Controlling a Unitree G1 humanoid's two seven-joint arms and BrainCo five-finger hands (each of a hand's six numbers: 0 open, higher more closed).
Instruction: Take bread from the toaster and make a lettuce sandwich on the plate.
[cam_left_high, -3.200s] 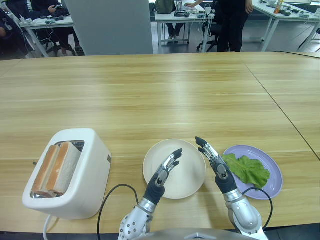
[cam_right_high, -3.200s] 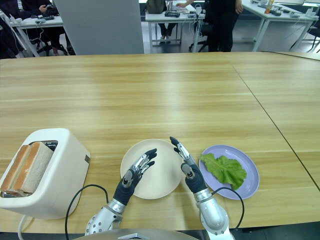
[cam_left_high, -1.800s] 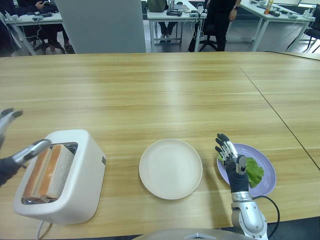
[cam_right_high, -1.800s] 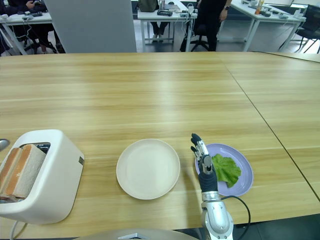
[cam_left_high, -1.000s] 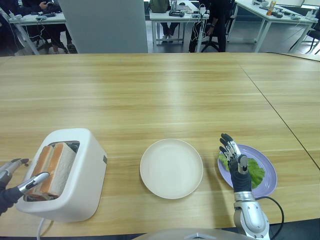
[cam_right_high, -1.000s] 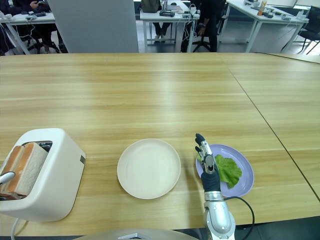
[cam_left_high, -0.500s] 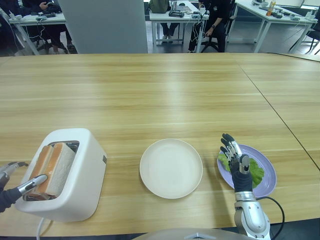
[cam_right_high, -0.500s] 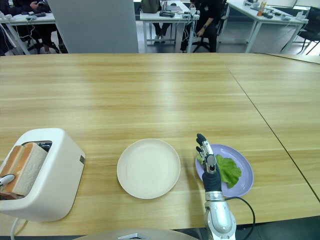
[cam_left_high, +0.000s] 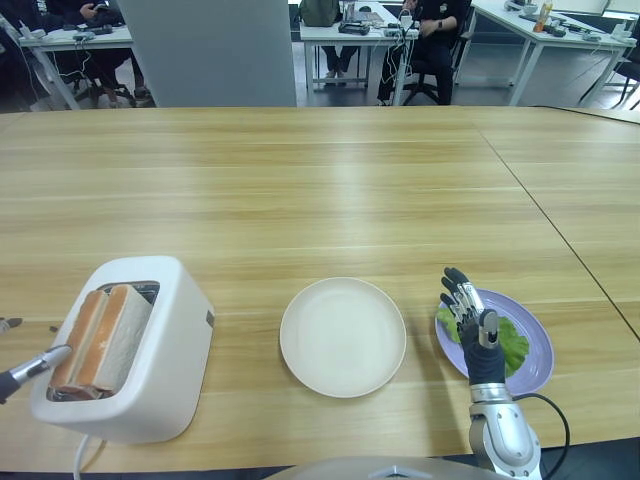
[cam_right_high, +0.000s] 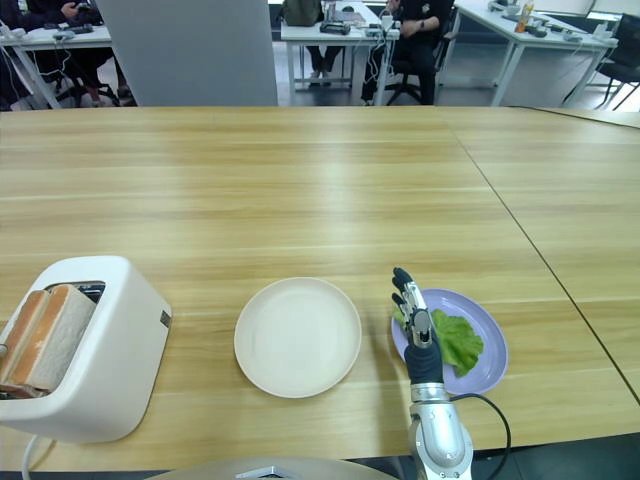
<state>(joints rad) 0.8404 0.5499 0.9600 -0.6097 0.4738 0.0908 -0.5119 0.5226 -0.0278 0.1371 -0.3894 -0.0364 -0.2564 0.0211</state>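
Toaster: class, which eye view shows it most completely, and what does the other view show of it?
The left eye view. There the toaster sits whole inside the frame, with both bread slices standing in its slot. The right eye view cuts off its left side at the picture's edge.

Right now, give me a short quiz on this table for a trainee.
1. True or false: the bread sits in the toaster.
2. The lettuce lies on: A the toaster, B the purple plate, C the bread.
3. What lies on the cream plate?
Key: 1 true; 2 B; 3 nothing.
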